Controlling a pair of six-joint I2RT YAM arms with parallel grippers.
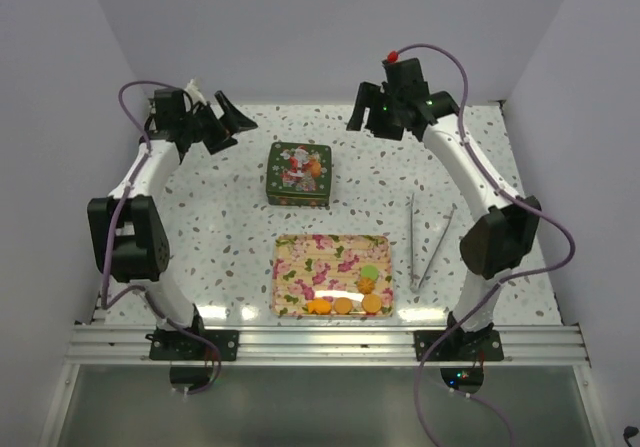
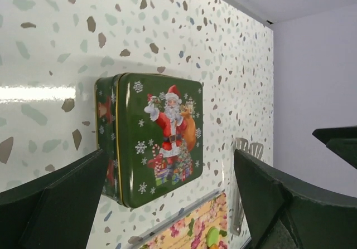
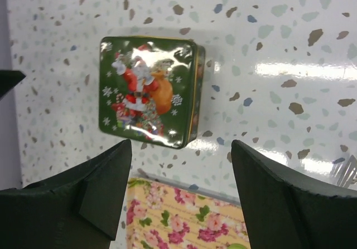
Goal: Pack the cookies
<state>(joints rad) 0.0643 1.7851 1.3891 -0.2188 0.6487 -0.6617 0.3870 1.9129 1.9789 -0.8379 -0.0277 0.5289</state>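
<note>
Speckled white tabletop holds a green square Santa tin and a floral rectangular tray, the orange and green cookies in the tray's near right corner. The left gripper and the right gripper hang raised, fingers apart, empty.

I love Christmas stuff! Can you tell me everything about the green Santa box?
The square green metal tin has rounded corners, a shiny lid showing Santa with an orange sack, presents and snowflakes, and a thin gold seam round its side. Its lid is on. It lies flat on the speckled white table, just beyond the flowery tray. Nothing touches it.
</note>
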